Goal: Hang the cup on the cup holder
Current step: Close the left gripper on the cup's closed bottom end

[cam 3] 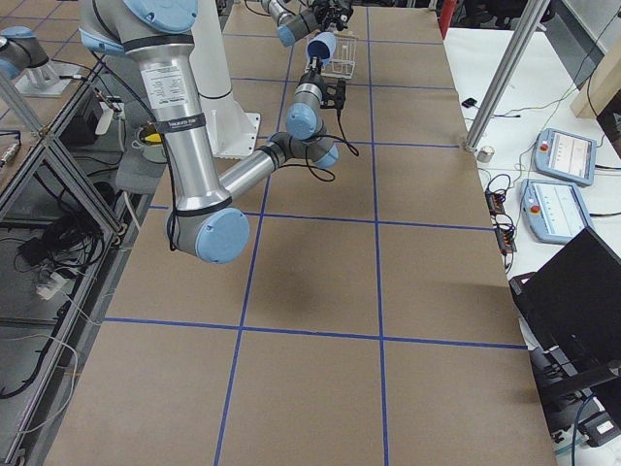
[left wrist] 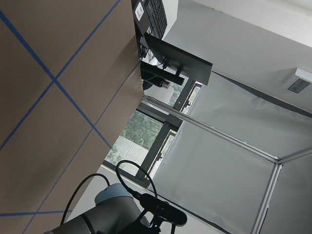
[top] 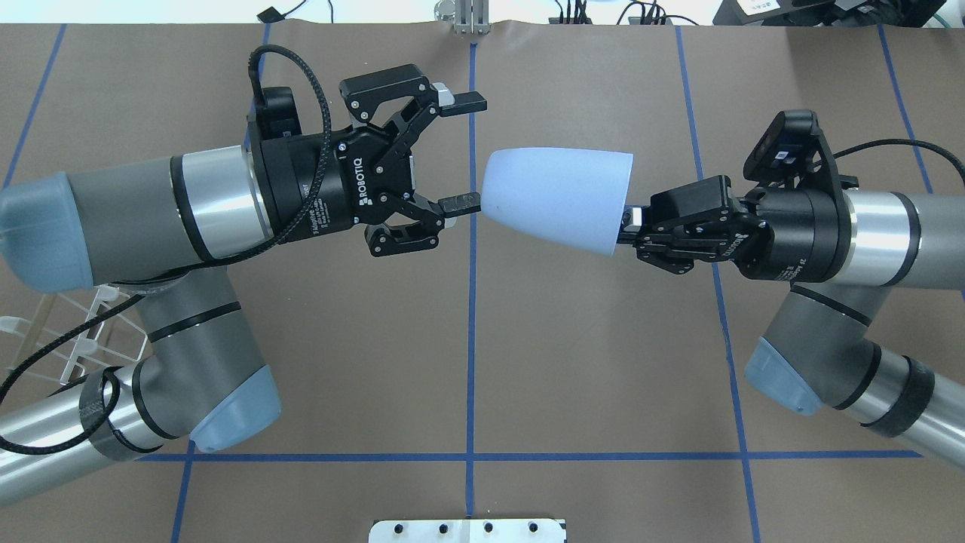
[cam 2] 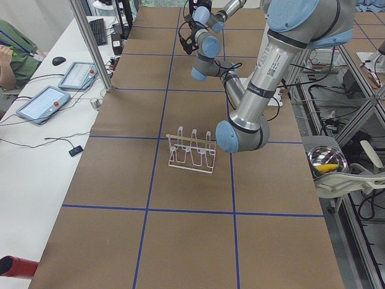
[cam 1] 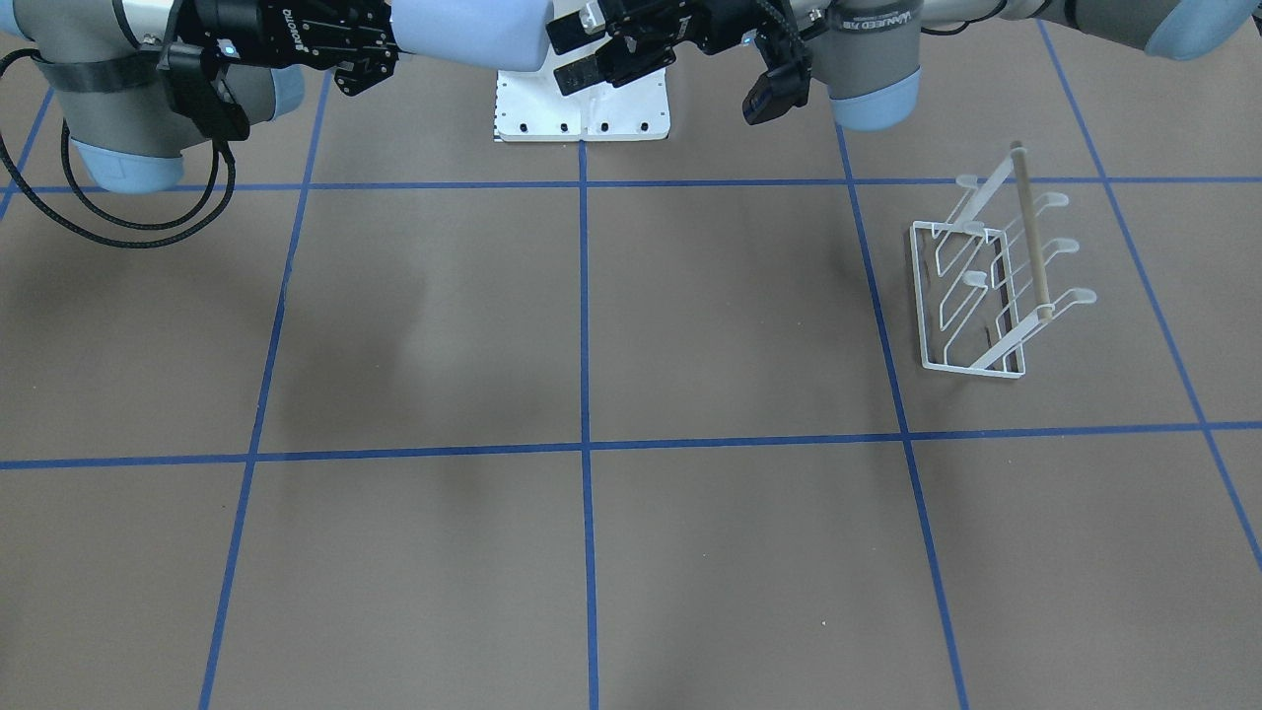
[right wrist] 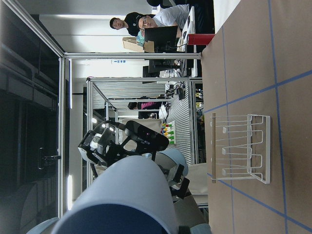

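Cup lies sideways above the table, pinched at its wide rim by my right claw, while my left claw gapes wide at its narrow end and the rack stands well apart on my left.

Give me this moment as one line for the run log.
cup: midair, sideways | right gripper: shut on its rim | left gripper: open at its base end | cup holder: nothing hung
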Controlling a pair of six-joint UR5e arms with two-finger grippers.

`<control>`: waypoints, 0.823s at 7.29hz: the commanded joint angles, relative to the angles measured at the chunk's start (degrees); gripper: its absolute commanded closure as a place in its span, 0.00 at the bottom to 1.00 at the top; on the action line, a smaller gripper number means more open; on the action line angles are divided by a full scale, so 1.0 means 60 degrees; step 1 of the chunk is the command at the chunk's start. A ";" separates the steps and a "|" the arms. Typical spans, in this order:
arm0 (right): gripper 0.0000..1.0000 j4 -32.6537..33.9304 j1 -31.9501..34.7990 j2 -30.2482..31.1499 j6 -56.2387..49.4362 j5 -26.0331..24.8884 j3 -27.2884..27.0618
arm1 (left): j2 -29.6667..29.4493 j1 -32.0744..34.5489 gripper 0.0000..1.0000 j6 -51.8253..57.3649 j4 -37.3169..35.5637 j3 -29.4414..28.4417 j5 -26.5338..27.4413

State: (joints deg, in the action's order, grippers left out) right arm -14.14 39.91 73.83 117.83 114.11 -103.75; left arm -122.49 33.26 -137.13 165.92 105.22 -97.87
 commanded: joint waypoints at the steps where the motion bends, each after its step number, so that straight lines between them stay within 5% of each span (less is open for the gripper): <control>1: 1.00 -0.0001 -0.0075 0.0000 -0.0009 -0.0034 0.0007 | -0.0121 -0.0064 0.03 0.0032 -0.0026 0.0042 -0.0021; 6: 1.00 -0.0001 -0.0163 0.0000 -0.0009 -0.0137 0.0021 | -0.0225 -0.0240 0.03 0.0047 -0.0026 0.0042 -0.0050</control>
State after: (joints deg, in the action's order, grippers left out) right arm -14.15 38.95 73.82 117.77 113.31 -103.75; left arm -123.82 31.85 -136.85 165.76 105.45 -98.07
